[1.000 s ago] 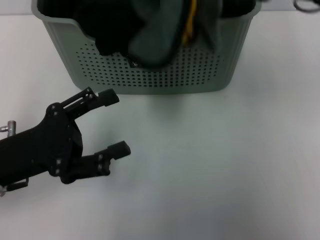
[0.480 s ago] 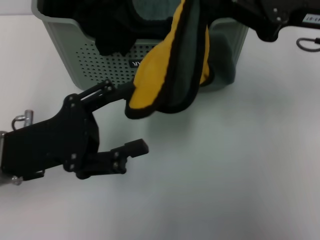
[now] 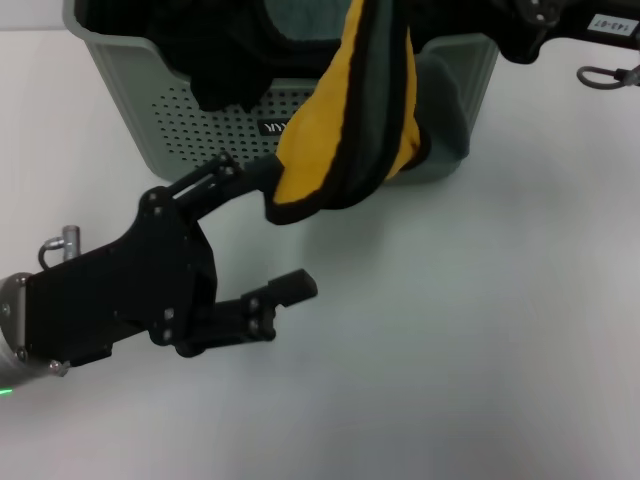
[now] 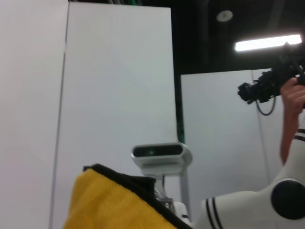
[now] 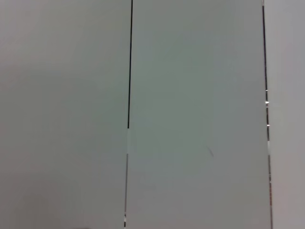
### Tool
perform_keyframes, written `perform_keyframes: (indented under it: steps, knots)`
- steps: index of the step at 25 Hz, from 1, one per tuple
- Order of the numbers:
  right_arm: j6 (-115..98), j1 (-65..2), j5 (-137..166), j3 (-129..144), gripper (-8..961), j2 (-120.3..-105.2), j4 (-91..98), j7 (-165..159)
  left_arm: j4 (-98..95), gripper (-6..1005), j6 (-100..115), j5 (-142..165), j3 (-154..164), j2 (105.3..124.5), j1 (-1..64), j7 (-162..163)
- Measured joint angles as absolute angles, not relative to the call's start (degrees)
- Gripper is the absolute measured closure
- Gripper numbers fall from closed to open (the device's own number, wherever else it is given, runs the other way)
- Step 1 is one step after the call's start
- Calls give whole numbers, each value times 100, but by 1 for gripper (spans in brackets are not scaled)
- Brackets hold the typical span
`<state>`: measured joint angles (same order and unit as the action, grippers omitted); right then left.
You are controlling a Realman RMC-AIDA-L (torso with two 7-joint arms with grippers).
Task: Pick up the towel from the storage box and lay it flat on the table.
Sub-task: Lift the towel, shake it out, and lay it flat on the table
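The towel (image 3: 345, 120) hangs in the air in front of the storage box (image 3: 140, 110), bunched and folded lengthwise, its yellow-orange face outward and its dark green face showing as a stripe down the fold, with black trim along the edges. It hangs from above, near the right arm at the top right of the head view; the right gripper itself is out of view there, so whether it is clamped on the cloth cannot be told. The left gripper (image 3: 262, 233) is well above the table (image 3: 480, 330), its jaws spread wide and empty, and the towel's lower end hangs just beyond its upper fingertip, which is hidden behind the cloth. The step in hand appears to be the lift-out: the towel looks clear of the box but is not yet spread. The next move probably calls for the left gripper to close on the hanging lower edge so the two arms can draw the cloth open and lower it flat onto the bare tabletop near the left gripper. A small dark logo plate (image 3: 272, 127) on the box carries pale letters, partly covered and not readable; a white label on the right arm reads roughly "143-07".
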<state>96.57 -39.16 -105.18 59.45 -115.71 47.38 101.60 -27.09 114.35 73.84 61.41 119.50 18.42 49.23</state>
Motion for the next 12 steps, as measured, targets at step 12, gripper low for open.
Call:
perform_keyframes:
  steps: [12]
  knots:
    - [9690,-4151,-10603,6087,943,-11593,4438,10116,-2069,152,11313,7086,5746,11983,1867,4689]
